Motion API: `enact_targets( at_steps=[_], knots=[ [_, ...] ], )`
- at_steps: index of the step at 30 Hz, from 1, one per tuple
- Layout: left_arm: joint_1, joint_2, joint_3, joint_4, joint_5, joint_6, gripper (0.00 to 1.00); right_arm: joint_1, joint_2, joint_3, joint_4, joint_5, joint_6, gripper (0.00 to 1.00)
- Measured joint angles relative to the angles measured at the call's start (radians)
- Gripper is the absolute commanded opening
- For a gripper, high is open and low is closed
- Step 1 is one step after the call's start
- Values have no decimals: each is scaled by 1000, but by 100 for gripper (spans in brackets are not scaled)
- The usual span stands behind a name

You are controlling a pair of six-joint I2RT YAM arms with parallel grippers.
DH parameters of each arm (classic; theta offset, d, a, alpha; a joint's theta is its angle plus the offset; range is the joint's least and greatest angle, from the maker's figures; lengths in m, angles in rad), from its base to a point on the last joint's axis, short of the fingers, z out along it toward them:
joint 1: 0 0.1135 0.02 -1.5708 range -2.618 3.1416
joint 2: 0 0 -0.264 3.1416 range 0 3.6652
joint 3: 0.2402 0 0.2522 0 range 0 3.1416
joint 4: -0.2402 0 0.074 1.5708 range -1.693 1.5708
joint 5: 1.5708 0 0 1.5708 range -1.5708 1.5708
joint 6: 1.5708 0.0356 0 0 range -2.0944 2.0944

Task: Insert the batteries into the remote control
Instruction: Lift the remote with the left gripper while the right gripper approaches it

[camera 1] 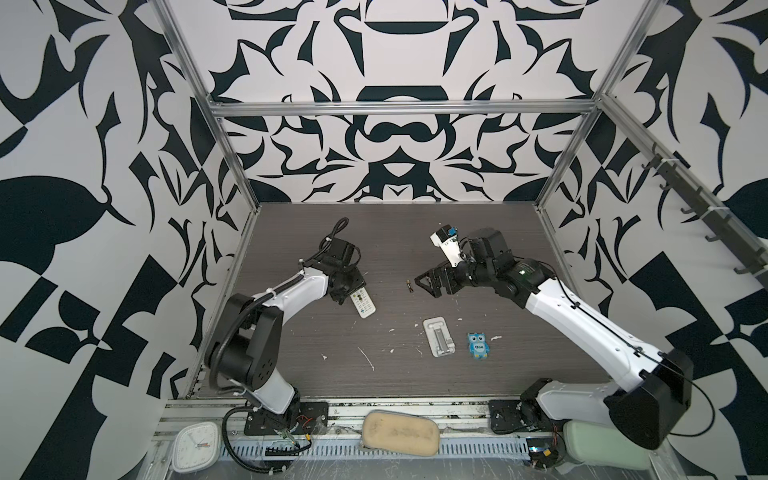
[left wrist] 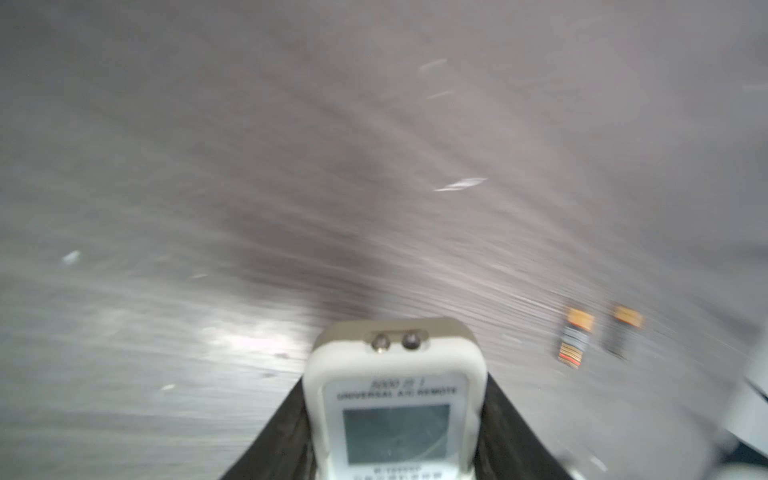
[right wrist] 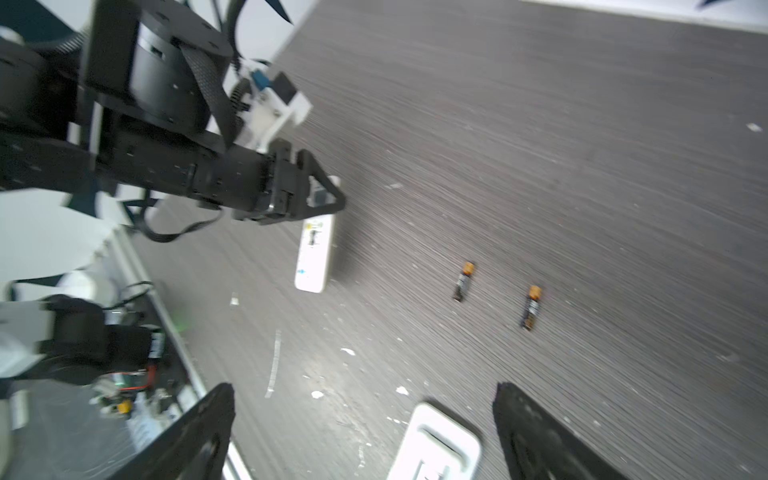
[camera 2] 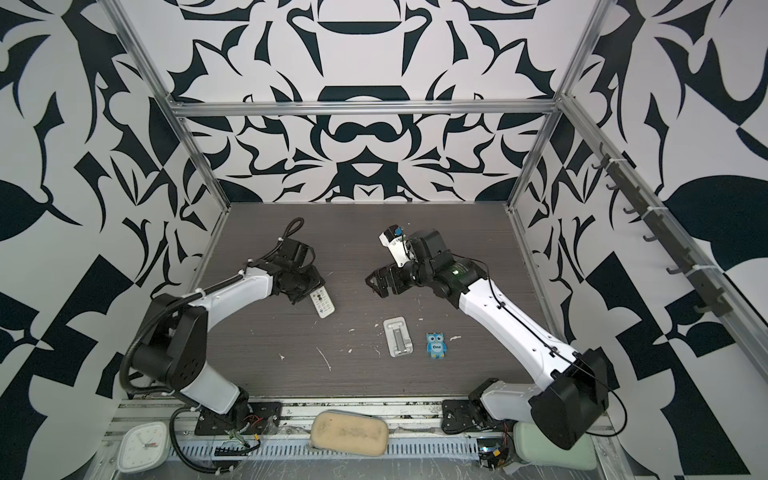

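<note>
While the left gripper (right wrist: 324, 199) is clamping the remote control (left wrist: 395, 374) face-up, the batteries (right wrist: 463, 281) are lying on the table (camera 1: 415, 241) near the wide-spread right gripper (right wrist: 363, 390); turning it over is probably coming next.

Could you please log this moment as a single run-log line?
left gripper: shut on remote control, face up | right gripper: open, empty | batteries: both loose on table | loaded: none

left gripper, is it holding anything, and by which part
The left gripper is closed on the remote control, its fingers pressing the two long side edges at the screen end; the button end sticks out free.
</note>
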Motion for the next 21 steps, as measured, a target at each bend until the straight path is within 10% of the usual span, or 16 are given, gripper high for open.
enact_targets(
  at_steps=[21],
  knots=[
    [24,-296,222,380,594,101,49,-80,66,67,382,-520,353,100]
  ],
)
